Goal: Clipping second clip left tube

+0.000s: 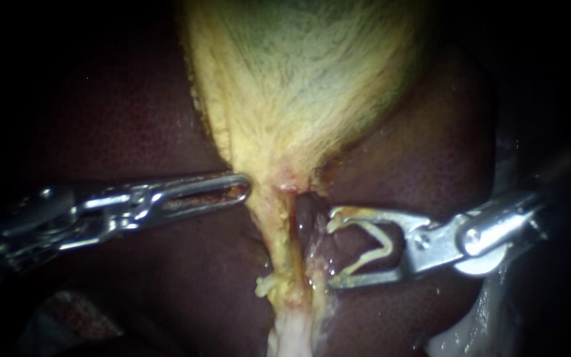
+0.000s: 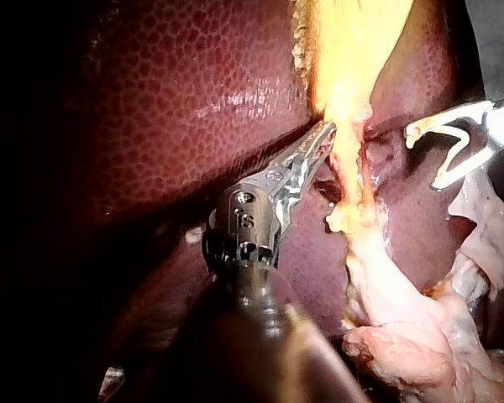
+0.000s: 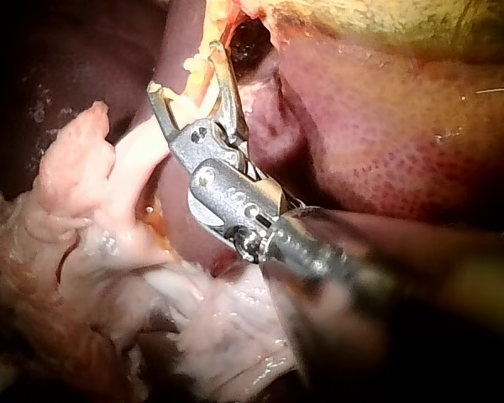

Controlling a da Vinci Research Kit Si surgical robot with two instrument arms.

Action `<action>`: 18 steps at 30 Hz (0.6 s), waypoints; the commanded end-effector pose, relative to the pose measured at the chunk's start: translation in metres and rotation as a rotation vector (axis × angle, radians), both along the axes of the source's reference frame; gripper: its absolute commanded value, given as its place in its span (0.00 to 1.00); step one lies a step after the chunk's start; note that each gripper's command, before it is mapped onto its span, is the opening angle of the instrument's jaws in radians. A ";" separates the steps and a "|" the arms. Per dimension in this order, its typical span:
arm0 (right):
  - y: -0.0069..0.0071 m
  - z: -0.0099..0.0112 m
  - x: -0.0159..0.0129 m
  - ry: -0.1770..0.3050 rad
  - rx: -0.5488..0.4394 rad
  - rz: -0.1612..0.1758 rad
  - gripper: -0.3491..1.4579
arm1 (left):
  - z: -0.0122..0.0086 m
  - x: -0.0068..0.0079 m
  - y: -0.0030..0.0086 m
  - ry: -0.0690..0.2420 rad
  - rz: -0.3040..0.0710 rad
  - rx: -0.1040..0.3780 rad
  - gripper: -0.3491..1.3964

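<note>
The yellow gallbladder (image 1: 299,79) narrows downward into a yellowish tube (image 1: 280,238), the left of two strands, with a dark gap (image 1: 306,215) beside it. My left instrument (image 1: 246,188) has its long jaws together, pinching the left edge of the gallbladder's neck; the left wrist view shows the left instrument (image 2: 323,134) with its tip buried in yellow tissue. My right instrument (image 1: 332,251) stands just right of the tubes, apart from them. Its jaws are spread wide around a pale V-shaped clip (image 1: 375,241). I can see no clip on the tube.
Dark red liver (image 1: 133,119) surrounds the gallbladder on both sides. Pale fatty tissue (image 3: 84,252) is heaped below the tubes, under my right instrument (image 3: 185,71). A small yellow tuft (image 1: 266,285) hangs off the tube's left side.
</note>
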State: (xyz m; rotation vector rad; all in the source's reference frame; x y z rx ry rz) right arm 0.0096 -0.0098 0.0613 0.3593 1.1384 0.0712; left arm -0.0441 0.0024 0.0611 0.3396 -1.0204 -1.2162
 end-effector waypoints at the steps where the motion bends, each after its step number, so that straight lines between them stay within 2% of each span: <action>1: -0.0003 0.0005 0.0008 -0.001 0.010 0.002 0.52 | -0.0003 0.0004 0.0000 0.000 -0.005 -0.001 0.00; 4: -0.0008 0.0017 0.0027 -0.004 0.034 0.005 0.52 | -0.0009 0.0008 0.0000 -0.001 -0.008 -0.001 0.00; 9: -0.0011 0.0039 0.0045 -0.020 0.067 0.028 0.52 | -0.0016 0.0006 -0.0004 -0.001 -0.013 -0.002 0.00; 13: -0.0008 0.0055 0.0047 -0.043 0.067 0.021 0.52 | -0.0022 0.0005 -0.0007 -0.001 -0.017 -0.004 0.00; 16: -0.0006 0.0069 0.0045 -0.087 0.063 -0.005 0.51 | -0.0024 0.0005 -0.0008 -0.001 -0.018 -0.004 0.00; 18: -0.0005 0.0078 0.0044 -0.109 0.055 -0.008 0.51 | -0.0025 0.0004 -0.0008 -0.001 -0.018 -0.004 0.00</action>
